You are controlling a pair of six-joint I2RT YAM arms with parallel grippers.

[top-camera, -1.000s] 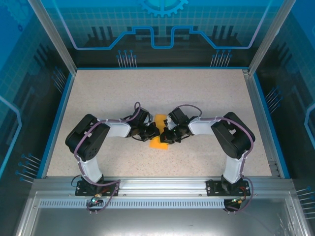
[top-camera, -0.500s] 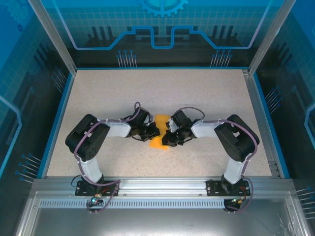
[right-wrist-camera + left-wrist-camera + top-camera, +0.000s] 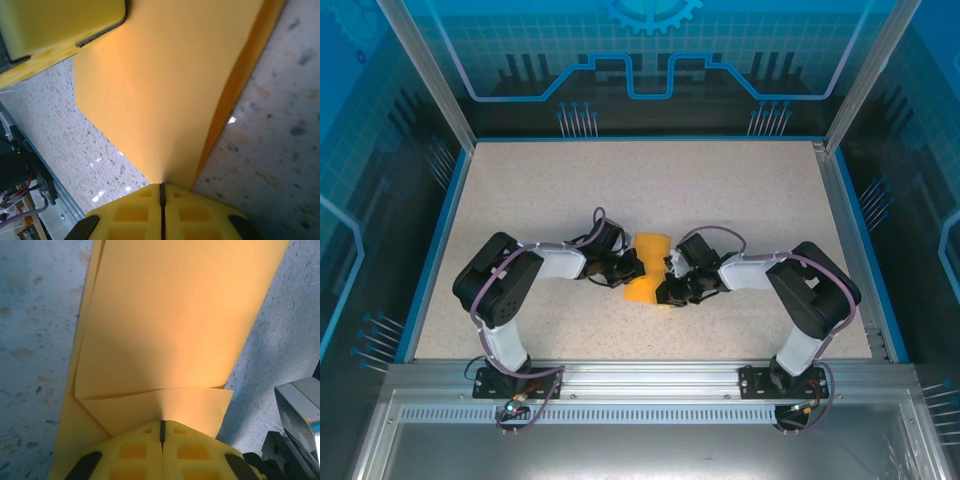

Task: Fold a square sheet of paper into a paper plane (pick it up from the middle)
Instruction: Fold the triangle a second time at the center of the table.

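left pincer [image 3: 162,427] and right pincer [image 3: 162,188] share the orange paper [image 3: 648,262]
both shut, left pressing by the fold, right sliding along the paper, seemingly just above the counter [image 3: 620,180]

Place: a robot test cell, of the lab or demo-booth kind, is showing here.
Walls: clear blue panels [image 3: 650,60] printed with gear and circuit patterns are closing in the space.
Frame: aluminium posts [image 3: 425,70] are holding those panels.
Work surface: a speckled table [image 3: 650,185] with a blue border is lying inside.
Machines: a left arm [image 3: 500,290] and a right arm [image 3: 805,300] are sitting bolted to a slotted metal rail [image 3: 640,375], with cables [image 3: 520,405] hanging loose.
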